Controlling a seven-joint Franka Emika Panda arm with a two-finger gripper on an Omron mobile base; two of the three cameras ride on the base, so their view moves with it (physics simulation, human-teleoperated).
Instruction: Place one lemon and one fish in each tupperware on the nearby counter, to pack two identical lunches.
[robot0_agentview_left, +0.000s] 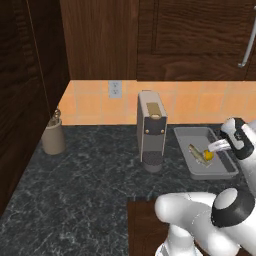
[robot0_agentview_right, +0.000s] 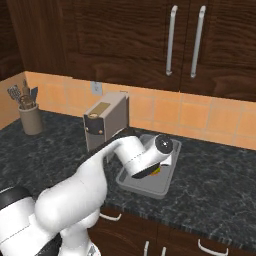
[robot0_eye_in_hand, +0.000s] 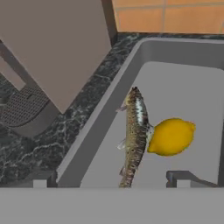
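A slender speckled tan fish (robot0_eye_in_hand: 134, 133) and a round yellow lemon (robot0_eye_in_hand: 171, 137) lie touching inside the shallow grey rectangular tupperware (robot0_eye_in_hand: 183, 50) on the dark marbled stone counter (robot0_agentview_left: 85, 185). The hand view shows the two-finger gripper (robot0_eye_in_hand: 116, 178) spread wide and empty; the left base view adds the tall beige-and-grey coffee machine (robot0_agentview_left: 151, 130) beside the tray.

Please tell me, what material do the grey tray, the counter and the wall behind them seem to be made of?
The tupperware looks like matte grey plastic: plain, smooth, rounded corners, no shine, though the render leaves it open. The counter seems polished dark stone, judging by its pale marbled veins. The wall appears to be orange ceramic tile, with thin pale grout lines.
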